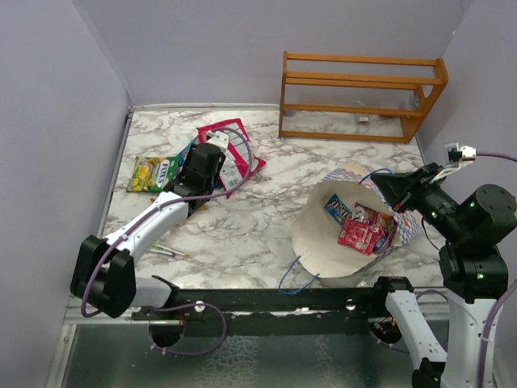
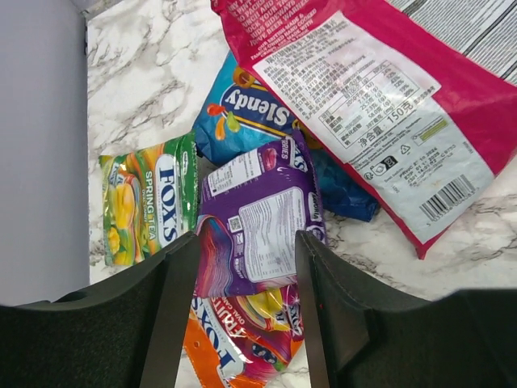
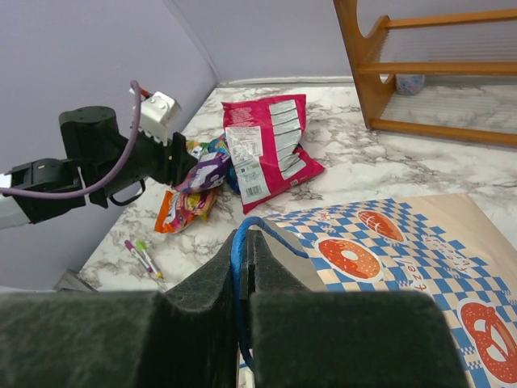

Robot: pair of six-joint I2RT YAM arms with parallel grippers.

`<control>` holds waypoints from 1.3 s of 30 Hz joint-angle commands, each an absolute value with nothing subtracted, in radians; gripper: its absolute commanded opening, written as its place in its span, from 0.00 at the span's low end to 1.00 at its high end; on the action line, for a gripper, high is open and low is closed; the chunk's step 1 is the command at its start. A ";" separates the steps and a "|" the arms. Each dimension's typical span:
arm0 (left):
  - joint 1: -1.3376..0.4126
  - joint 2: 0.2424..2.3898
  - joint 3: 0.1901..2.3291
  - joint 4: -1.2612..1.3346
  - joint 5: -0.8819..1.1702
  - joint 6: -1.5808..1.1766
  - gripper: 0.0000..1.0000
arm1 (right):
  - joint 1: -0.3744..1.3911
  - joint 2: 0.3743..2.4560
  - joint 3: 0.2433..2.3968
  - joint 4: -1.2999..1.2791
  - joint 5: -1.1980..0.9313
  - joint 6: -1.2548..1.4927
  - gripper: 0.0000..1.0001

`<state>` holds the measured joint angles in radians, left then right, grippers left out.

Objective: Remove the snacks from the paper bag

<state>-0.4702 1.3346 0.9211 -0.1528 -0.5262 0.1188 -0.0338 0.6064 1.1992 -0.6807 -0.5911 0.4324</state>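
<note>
The paper bag (image 1: 319, 238) lies on its side at the right, its cream inside facing up. Several snacks remain in it, among them a red packet (image 1: 361, 232) and a blue one (image 1: 338, 208). My right gripper (image 1: 381, 183) is shut on the bag's blue cord handle (image 3: 238, 246) above the chequered outside (image 3: 388, 250). My left gripper (image 2: 246, 271) is open over the snack pile at the back left. A purple packet (image 2: 258, 214) lies between its fingers. Round it are an orange packet (image 2: 230, 343), a green packet (image 2: 149, 210), a blue chip bag (image 2: 242, 113) and a large red-pink packet (image 2: 363, 105).
An orange wooden rack (image 1: 359, 97) stands at the back right. Two thin pens (image 1: 166, 252) lie near the front left edge. A second blue cord handle (image 1: 297, 279) trails from the bag toward the front edge. Walls close in the left and back.
</note>
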 commanded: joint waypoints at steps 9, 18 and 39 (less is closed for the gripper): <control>-0.466 1.040 0.829 -0.055 -0.042 -0.064 0.57 | -0.031 0.605 1.246 -0.685 -0.582 0.422 0.02; -0.762 0.822 0.743 0.110 0.212 -0.142 0.57 | -0.031 0.607 1.242 -0.658 -0.657 0.384 0.02; -1.500 1.398 0.947 0.138 -0.174 0.680 0.50 | -0.030 0.582 1.178 -0.594 -0.979 0.352 0.02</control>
<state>-1.5490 1.3499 0.8749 0.1093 -0.1497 0.5182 -0.0338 0.5926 1.1732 -0.6468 -0.9222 0.3428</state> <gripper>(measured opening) 0.529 0.019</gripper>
